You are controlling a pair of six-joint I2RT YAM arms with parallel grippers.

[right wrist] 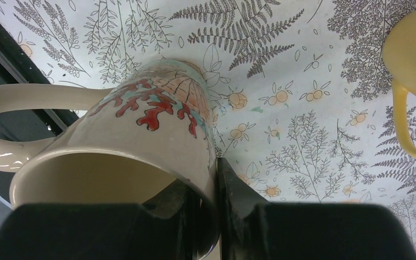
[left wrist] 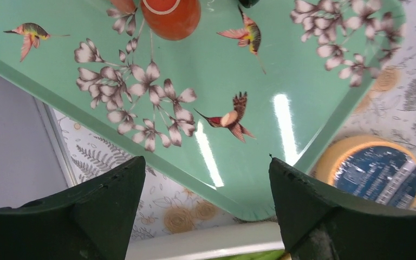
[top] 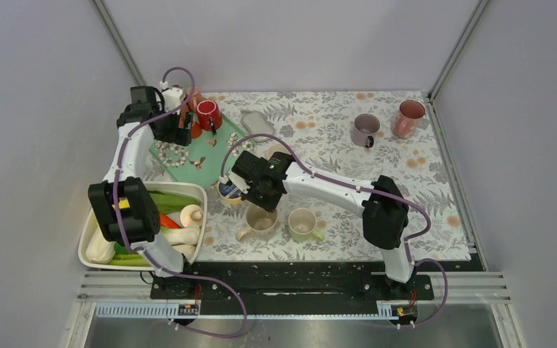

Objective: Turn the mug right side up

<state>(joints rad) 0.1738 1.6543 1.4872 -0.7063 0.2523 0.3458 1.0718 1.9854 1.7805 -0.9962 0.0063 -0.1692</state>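
**Q:** Where does the mug (top: 260, 222) lie?
**A:** Near the front edge of the table (top: 348, 239), just beside a pale green mug (top: 303, 222). In the overhead view its mouth faces upward and its handle points to the near left.

**Q:** How does the right pincer (right wrist: 212, 200) stand?
**A:** Nearly closed. It pinches the mug's wall at the rim, with one finger inside the mouth and the other outside, below the coral pattern.

**Q:** And the left pincer (left wrist: 204, 162)?
**A:** Spread wide and holding nothing, it hangs over the green tray (left wrist: 281, 65), on which a red mug (top: 208, 114) stands. A round tin with a blue lid (left wrist: 376, 173) sits just off the tray's corner, on the fern-printed cloth
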